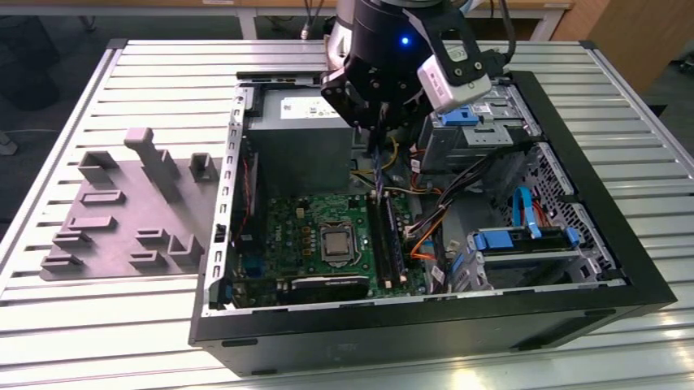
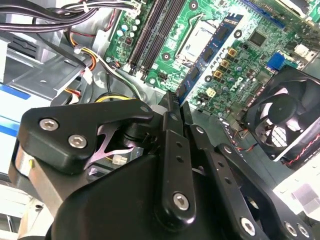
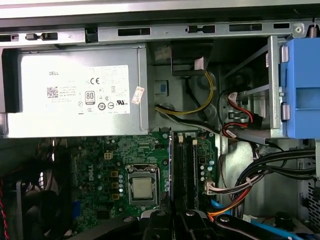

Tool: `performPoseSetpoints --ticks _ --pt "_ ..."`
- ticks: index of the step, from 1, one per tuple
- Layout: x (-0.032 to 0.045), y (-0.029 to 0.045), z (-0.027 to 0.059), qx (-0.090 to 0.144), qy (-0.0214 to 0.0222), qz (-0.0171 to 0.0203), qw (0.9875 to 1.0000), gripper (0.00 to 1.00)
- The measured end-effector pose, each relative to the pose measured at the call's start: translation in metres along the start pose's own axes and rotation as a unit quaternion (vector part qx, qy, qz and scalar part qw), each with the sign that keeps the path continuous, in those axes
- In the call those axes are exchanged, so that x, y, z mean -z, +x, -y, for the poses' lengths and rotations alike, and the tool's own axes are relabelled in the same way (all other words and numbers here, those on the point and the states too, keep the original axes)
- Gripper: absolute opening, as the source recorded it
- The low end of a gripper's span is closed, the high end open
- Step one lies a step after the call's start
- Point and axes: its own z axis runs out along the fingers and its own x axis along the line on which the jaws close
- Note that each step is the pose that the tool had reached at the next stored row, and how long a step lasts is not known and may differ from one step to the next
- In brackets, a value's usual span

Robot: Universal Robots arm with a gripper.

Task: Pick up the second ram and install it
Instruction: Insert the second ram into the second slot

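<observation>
In the exterior view my gripper [image 1: 376, 154] hangs inside the open computer case, above the back end of the motherboard's black slots [image 1: 388, 237]. It is shut on the second ram [image 1: 378, 180], a thin dark stick held on edge and pointing down at the slots. The first wrist view shows the second ram [image 3: 171, 165] as a narrow dark line over the slots [image 3: 185, 167], with my gripper [image 3: 172, 220] at the picture's edge. In the second wrist view the black fingers [image 2: 172, 145] are pressed together over the green motherboard [image 2: 220, 55].
A grey power supply [image 1: 298, 130] fills the back of the case, with the processor socket [image 1: 338, 241] beside the slots. Orange and black cables [image 1: 434, 223] and blue drive bays [image 1: 521, 240] crowd the exterior view's right. A grey fixture plate [image 1: 119, 211] lies outside the case.
</observation>
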Motion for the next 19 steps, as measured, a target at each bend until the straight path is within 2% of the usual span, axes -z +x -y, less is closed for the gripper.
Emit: performPoseSetpoints --ticks 15,19 --pt "-0.0006 -0.0002 0.0 0.0 -0.0002 0.0001 1.0 0.14" --pt "-0.0043 -0.0004 -0.0001 0.027 0.0006 0.0004 0.9996 0.14"
